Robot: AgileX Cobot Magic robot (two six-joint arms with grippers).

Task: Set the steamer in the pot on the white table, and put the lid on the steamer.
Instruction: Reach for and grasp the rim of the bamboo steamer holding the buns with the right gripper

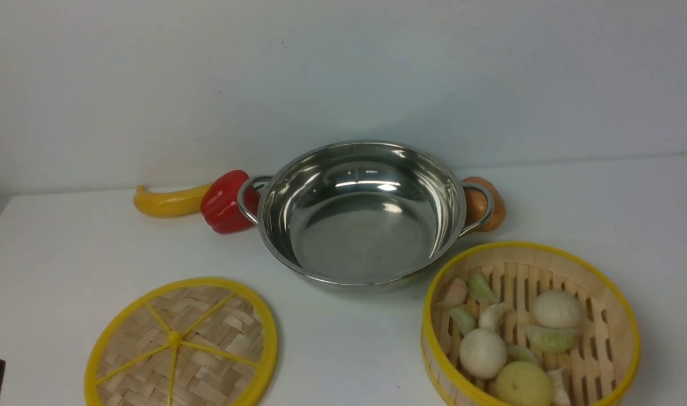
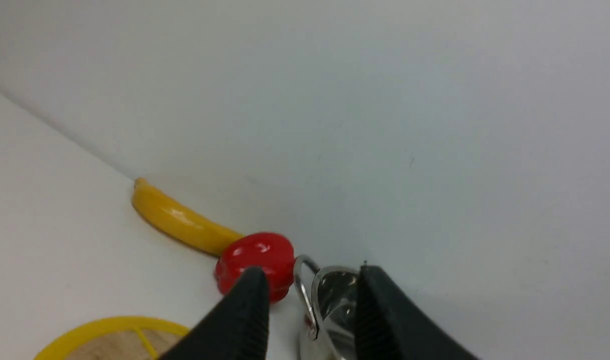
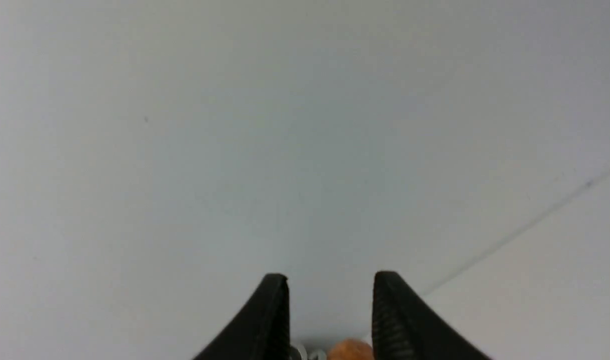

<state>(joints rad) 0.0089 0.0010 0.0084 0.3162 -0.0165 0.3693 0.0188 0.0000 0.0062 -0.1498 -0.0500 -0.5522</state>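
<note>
The steamer (image 1: 622, 332) is not in the pot (image 1: 360, 225) yet, so by my reading both steps are left to do. The lid (image 1: 182, 344) lies flat on the bench (image 1: 56, 242) just ahead of my left end effector (image 2: 312, 270), which is parted and empty, with the bare pot farther ahead in line with its gap. My right end effector (image 3: 330, 275) is likewise parted and empty, and the food-laden steamer sits outside its view.

A yellow banana (image 1: 165, 201) lies along the foot of the pale wall (image 1: 343, 73), its right end touching a glossy red bell pepper (image 1: 224, 203). Well to the right sits an orange-brown round vegetable (image 1: 475, 206). Nearer on the right, two white buns (image 1: 483, 353), a yellow-green fruit (image 1: 523, 384) and pale green dumplings (image 1: 550, 338) cluster together.
</note>
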